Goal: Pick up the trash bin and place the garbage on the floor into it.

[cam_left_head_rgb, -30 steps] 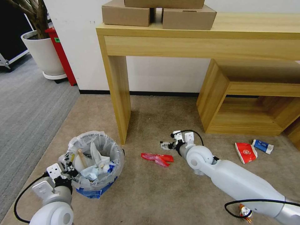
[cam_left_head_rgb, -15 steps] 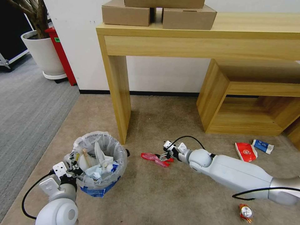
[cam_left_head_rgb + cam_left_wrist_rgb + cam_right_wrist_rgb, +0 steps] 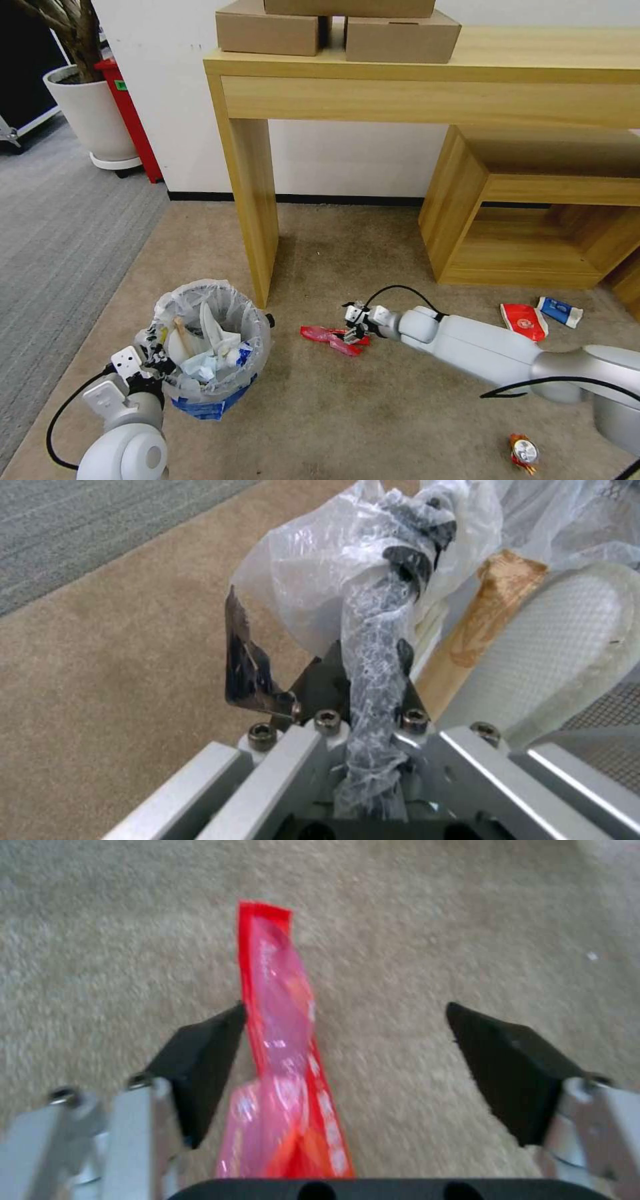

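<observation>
Red wrapper [image 3: 283, 1040] lay flat on the beige floor [image 3: 373, 413], just right of the trash bin [image 3: 210, 347]. Right gripper [image 3: 347, 1065] was down over it, fingers wide apart, wrapper between them touching one pad, not clamped. Left gripper [image 3: 370, 680] was closed on the bin's rim and plastic liner.
</observation>
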`<state>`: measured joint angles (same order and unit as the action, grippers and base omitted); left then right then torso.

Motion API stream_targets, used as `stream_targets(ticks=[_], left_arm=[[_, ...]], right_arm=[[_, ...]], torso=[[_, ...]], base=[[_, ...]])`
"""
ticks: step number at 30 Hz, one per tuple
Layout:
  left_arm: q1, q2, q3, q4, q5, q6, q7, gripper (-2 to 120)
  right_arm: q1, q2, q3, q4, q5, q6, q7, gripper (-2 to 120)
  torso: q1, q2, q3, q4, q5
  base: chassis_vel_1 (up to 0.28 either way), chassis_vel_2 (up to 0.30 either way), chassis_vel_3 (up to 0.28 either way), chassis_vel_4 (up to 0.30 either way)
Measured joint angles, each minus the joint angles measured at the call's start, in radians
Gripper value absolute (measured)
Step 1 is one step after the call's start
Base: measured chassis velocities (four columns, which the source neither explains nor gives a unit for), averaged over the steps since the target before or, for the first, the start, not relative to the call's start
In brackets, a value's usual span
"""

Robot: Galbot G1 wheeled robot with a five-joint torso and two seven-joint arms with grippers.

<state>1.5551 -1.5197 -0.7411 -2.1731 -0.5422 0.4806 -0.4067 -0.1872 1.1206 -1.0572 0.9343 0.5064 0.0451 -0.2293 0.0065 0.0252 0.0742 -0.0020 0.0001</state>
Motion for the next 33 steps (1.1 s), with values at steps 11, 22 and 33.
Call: stream_targets(ticks=[11,22,33], left_arm=[[-0.012,-0.004,0.002,0.033,0.002,-0.012,0.002,0],[-0.018,0.003,0.002,0.053,-0.002,-0.015,0.003,0],[-0.027,0.007,0.003,0.063,-0.008,-0.017,0.003,0]], right_arm=[[-0.023,0.13,-0.004,-0.15,-0.031,0.008,-0.009,76],[-0.052,0.202,0.037,-0.27,-0.065,0.026,-0.009,76],[-0.066,0.236,0.049,-0.335,-0.082,0.037,-0.007,72]], torso=[[0.0,0.0,0.0,-0.0001,-0.0001],[0.0,0.0,0.0,-0.0002,0.0],[0.0,0.0,0.0,-0.0002,0.0]], base=[[0.0,0.0,0.0,0.0],[0.0,0.0,0.0,0.0],[0.0,0.0,0.0,0.0]])
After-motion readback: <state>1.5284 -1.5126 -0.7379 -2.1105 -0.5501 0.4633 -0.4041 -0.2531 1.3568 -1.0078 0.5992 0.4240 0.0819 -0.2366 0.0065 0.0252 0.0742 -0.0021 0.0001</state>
